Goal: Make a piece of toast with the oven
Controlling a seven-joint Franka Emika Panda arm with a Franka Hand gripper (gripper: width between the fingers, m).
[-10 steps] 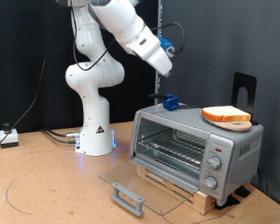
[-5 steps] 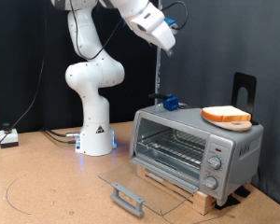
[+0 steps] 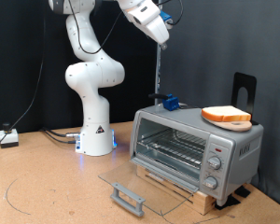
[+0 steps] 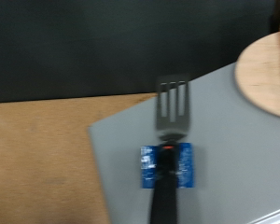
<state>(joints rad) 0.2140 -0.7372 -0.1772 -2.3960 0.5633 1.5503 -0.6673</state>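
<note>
The silver oven [image 3: 235, 143] stands on a wooden slatted base at the exterior view's right. Its glass door [image 3: 151, 183] lies dropped open, and the wire rack [image 3: 174, 149] inside is bare. The piece of toast [image 3: 226, 115] rests on a round wooden board [image 3: 243, 126] on top of the oven. A black fork with a blue block [image 3: 169, 101] on its handle lies on the oven top's other end. In the wrist view the fork [image 4: 171, 110] sits on the grey oven top [image 4: 235, 163] beside the board [image 4: 267, 77]. My gripper [image 3: 164, 39] hangs high above the fork, holding nothing visible.
The arm's white base [image 3: 95, 138] stands behind the oven, towards the exterior view's left. The door's grey handle [image 3: 129, 198] juts over the wooden tabletop. A black stand [image 3: 245, 89] rises behind the toast. A small white box [image 3: 7, 137] and cables lie at the far left.
The arm has lifted the gripper up and slightly left, away from the oven top. The toast, fork and open door have not moved.
</note>
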